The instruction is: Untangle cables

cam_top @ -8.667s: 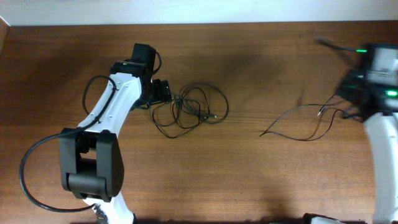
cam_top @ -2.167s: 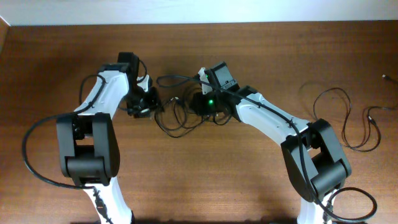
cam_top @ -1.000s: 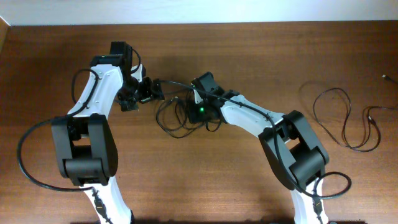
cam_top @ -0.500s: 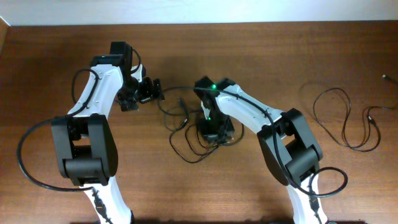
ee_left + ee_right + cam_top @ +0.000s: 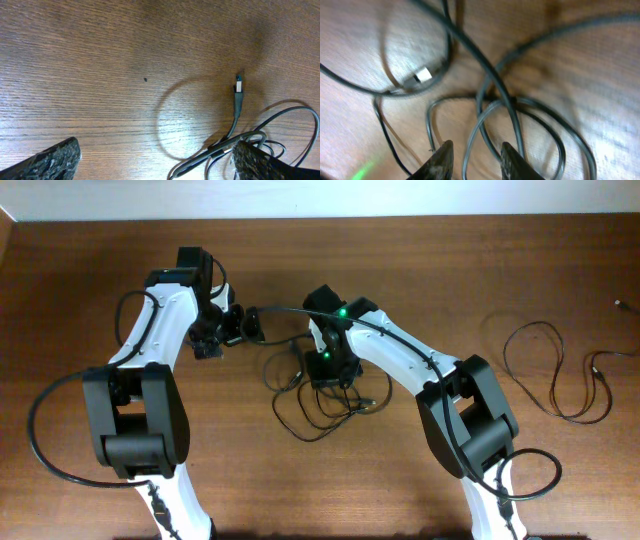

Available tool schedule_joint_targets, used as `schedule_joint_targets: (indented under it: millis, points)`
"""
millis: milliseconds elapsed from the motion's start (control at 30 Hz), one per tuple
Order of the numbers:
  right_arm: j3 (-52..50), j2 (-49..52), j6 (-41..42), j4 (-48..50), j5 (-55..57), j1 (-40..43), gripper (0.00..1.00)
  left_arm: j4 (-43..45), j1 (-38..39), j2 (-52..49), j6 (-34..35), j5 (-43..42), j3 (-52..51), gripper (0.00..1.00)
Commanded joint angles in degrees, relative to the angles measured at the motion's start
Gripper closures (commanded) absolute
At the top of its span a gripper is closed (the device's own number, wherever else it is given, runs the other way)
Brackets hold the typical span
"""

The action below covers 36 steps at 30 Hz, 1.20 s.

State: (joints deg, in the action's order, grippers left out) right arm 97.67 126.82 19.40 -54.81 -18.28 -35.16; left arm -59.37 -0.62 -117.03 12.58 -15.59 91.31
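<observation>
The tangled cables (image 5: 335, 402) lie mid-table, with one separate cable (image 5: 553, 375) well off to the right, apparently already freed. The right gripper (image 5: 474, 160) hangs over the knot, jaws narrowly parted and gripping nothing. The left gripper (image 5: 155, 162) is wide open and empty beside a plug (image 5: 238, 87), likely ready to catch a strand.

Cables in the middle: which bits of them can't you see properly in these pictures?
Overhead: the right arm covers the top of the cable tangle, hiding crossings there.
Left wrist: strands run off the bottom edge and behind a finger.
Right wrist: blur; which strand lies on top is unclear, and the plug is smeared.
Overhead: the loose cable at the right has ends too small to identify.
</observation>
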Motion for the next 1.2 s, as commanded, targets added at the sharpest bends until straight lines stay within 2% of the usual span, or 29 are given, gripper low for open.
schedule_joint_targets:
  millis: [0, 200, 500, 633, 700, 767, 833, 867, 900, 967, 1033, 1067, 1167]
  points:
    - [0.7, 0.5, 1.2, 0.6, -0.6, -0.6, 0.69, -0.1, -0.3, -0.2, -0.7, 0.4, 0.7, 0.01]
    - [-1.8, 0.5, 1.2, 0.2, -0.4, -3.7, 0.70, -0.1, -0.3, -0.2, -0.7, 0.4, 0.7, 0.01]
    - [-5.5, 0.6, 3.8, 0.6, 6.1, -5.4, 0.67, -0.1, -0.3, -0.2, -0.7, 0.4, 0.7, 0.01]
    - [-4.3, 0.6, 3.8, 1.8, -3.8, -5.2, 0.68, -0.1, -0.3, -0.2, -0.7, 0.4, 0.7, 0.01]
    - [-4.3, 0.6, 3.8, 3.7, 0.3, -5.2, 0.65, -0.1, -0.3, -0.2, -0.7, 0.4, 0.7, 0.01]
    - [-4.3, 0.6, 3.8, 4.4, 9.4, -5.3, 0.64, -0.1, -0.3, -0.2, -0.7, 0.4, 0.7, 0.01]
    - [-4.5, 0.6, 3.8, 4.5, 14.8, -5.3, 0.69, -0.1, -0.3, -0.2, -0.7, 0.4, 0.7, 0.01]
    - [-4.5, 0.6, 3.8, 4.5, 14.9, -5.3, 0.79, -0.1, -0.3, -0.2, -0.7, 0.4, 0.7, 0.01]
    - [-4.4, 0.6, 3.8, 4.5, 14.9, -5.3, 0.96, -0.1, -0.3, -0.2, -0.7, 0.4, 0.7, 0.01]
    - [-3.1, 0.3, 3.7, 2.7, 10.8, -4.9, 0.96, -0.1, -0.3, -0.2, -0.7, 0.4, 0.7, 0.01]
    - [1.8, -0.4, 2.9, -3.1, 6.2, -3.7, 0.96, -0.1, -0.3, -0.2, -0.7, 0.4, 0.7, 0.01]
    - [7.9, -1.4, -3.6, -8.3, 3.6, -3.1, 0.96, -0.1, -0.3, -0.2, -0.7, 0.4, 0.7, 0.01]
    - [19.4, -4.3, -10.5, -18.7, 3.5, -3.1, 0.96, -0.1, -0.3, -0.2, -0.7, 0.4, 0.7, 0.01]
